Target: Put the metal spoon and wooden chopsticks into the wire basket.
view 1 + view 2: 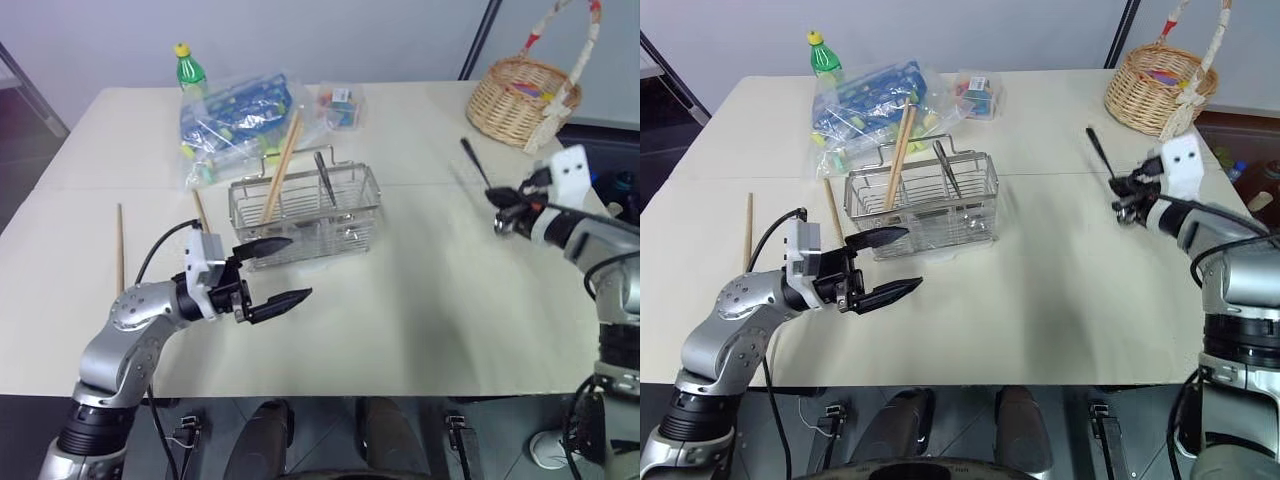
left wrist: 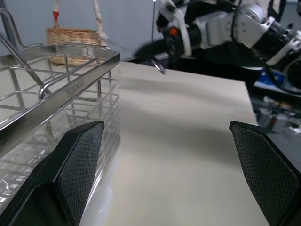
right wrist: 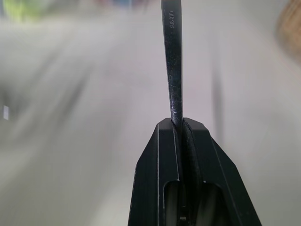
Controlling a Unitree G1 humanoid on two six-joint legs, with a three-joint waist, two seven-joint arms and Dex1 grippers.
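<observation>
- Two chopsticks (image 1: 283,166) are already leaning upright inside the wire basket (image 1: 305,215), beside a dark-looking utensil (image 1: 325,178) whose kind cannot be told.
- Two more chopsticks are being left flat on the counter (image 1: 420,300): one (image 1: 120,246) far out on the robot's left, one (image 1: 200,209) just beside the basket's left end.
- The metal spoon (image 1: 476,163) is being held by the right gripper (image 1: 503,215), whose fingers are pinched fully together on the handle; in the right wrist view the thin handle (image 3: 172,61) is being seen running straight out from between the closed fingers.
- The spoon is being carried in the air over the right part of the counter, its long axis tilted up and away from the robot, bowl end not being made out.
- The basket is lying to the left of the held spoon, well apart; judged next step: the spoon is to be swung left over the basket's open top and tipped in handle-down or bowl-down.
- The left gripper (image 1: 270,270) is being held with fingers spread wide, empty, just in front of the basket's near wall; the loose chopstick by the basket is nearer to this arm.
</observation>
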